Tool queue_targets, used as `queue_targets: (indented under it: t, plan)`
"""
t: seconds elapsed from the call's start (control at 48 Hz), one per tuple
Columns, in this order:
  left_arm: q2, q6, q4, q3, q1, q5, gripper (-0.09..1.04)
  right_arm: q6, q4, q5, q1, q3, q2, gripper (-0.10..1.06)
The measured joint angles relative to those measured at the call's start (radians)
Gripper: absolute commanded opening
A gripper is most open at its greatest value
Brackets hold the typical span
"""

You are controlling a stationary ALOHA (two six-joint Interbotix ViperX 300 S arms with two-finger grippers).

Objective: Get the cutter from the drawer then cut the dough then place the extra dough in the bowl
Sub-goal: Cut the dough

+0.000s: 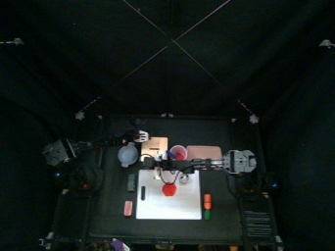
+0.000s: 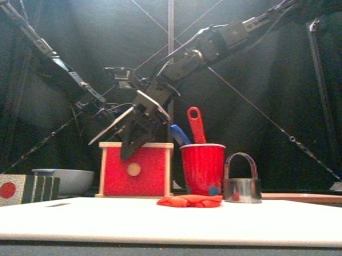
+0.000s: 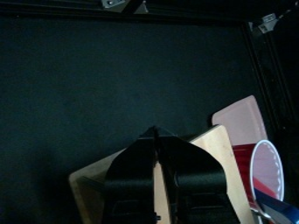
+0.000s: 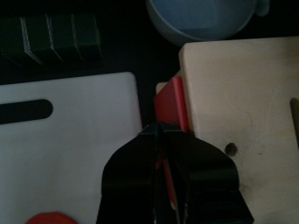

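- jaws on your right gripper [image 4: 163, 129] and left gripper [image 3: 156, 131] are pressed together. as they stand, neither can take the cutter [image 2: 242, 187].
- the cutter stands upright just right of the cup [image 2: 203, 165]. a wide or angled approach to its wire handle could tip the cup and spill the knives.
- both grippers hang close together over the box [image 4: 246, 96]. moving one without clearing the other risks a knock.
- your right tips sit at the box's edge by the red drawer front [image 2: 134, 172]. dropping lower there would likely shove the box.
- the dough [image 2: 190, 201] lies as a low red lump on the board [image 4: 82, 149]. an off-centre press could drag it instead of cutting it.
- the bowl [image 4: 211, 17] is beside the box, so carrying scraps there doesn't need crossing over the box.
- right jaws: closed, nothing seen between them, and i can't tell if they touch the drawer front.
- left jaws: closed and empty, above the box top, with the tray [image 3: 239, 118] beyond.
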Motion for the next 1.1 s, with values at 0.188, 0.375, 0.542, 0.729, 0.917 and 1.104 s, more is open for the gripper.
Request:
queue_targets:
  t: [0.188, 0.375, 0.542, 0.729, 0.917, 1.104]
  plan:
    - [-0.002, 0.0, 0.0, 0.0, 0.0, 0.0, 0.38, 0.0, 0.002, 0.0, -0.003, -0.006, 0.003, 0.51]
    - [-0.014, -0.002, -0.002, 0.009, 0.002, -0.006, 0.38, 0.0, 0.014, 0.002, 0.008, -0.034, 0.003, 0.51]
    - [-0.061, 0.006, 0.0, 0.034, 0.002, -0.046, 0.38, 0.0, 0.014, -0.005, 0.051, -0.043, -0.021, 0.51]
    - [-0.147, 0.008, 0.048, 0.091, 0.008, -0.063, 0.38, 0.0, 0.014, -0.06, 0.104, 0.058, -0.155, 0.51]
    - [-0.278, 0.009, 0.149, 0.172, 0.008, -0.129, 0.37, 0.003, 0.043, -0.176, 0.124, 0.302, -0.36, 0.51]
    - [-0.42, 0.008, 0.341, 0.267, -0.041, -0.215, 0.37, 0.003, 0.103, -0.308, 0.124, 0.591, -0.568, 0.51]
